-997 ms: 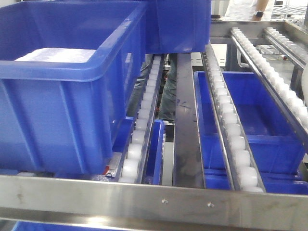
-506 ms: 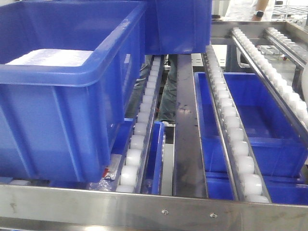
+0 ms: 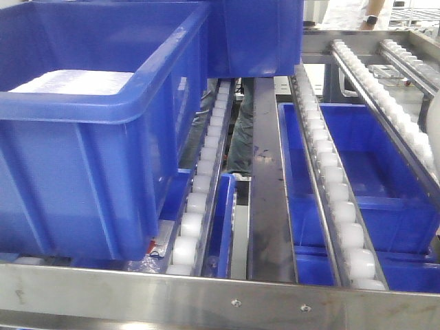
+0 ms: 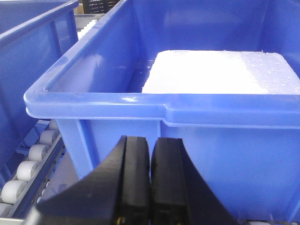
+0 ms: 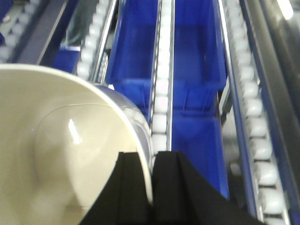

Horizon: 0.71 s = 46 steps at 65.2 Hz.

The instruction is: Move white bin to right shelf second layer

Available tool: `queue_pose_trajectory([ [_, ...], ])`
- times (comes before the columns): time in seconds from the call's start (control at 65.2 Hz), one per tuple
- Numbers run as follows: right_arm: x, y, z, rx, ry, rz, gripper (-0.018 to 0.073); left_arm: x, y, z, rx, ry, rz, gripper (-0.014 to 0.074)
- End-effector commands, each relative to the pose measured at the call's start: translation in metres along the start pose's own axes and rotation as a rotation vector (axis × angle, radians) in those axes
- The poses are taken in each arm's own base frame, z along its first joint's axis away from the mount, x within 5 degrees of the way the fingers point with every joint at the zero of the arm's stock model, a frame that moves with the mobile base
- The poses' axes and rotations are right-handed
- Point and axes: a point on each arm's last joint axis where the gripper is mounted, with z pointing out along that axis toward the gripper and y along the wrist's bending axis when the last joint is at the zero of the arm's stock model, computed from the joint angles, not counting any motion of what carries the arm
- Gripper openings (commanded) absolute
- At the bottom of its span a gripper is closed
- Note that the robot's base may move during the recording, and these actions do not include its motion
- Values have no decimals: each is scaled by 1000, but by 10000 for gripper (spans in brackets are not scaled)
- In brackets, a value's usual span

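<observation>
The right end effector [image 5: 152,187] pinches the rim of the white bin [image 5: 56,154] between its two black fingers [image 5: 129,187]; one finger sits inside the wall, the other outside. The bin is cut off at the left and bottom edges of the wrist view and hangs above the roller lanes [image 5: 161,93] of the shelf, with a blue crate [image 5: 197,51] below the rails. The left end effector [image 4: 150,187] is nearly shut, empty, its fingers almost touching, just before a large blue crate [image 4: 117,101] holding a white foam block [image 4: 215,70]. In the front view neither end effector is visible.
</observation>
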Motion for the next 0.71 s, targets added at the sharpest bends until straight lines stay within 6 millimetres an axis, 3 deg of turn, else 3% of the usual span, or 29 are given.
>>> queue_pose_trajectory([
  [0.0,-19,1,9,-4,-82,17,45,4,0,1,0,-66,-3,85],
  [0.399,-12,0,86,1,143,173,45,4,0,1,0,-66,-3,85],
  [0.69,-3,-2,105,22,220,145,45,4,0,1,0,-66,-3,85],
])
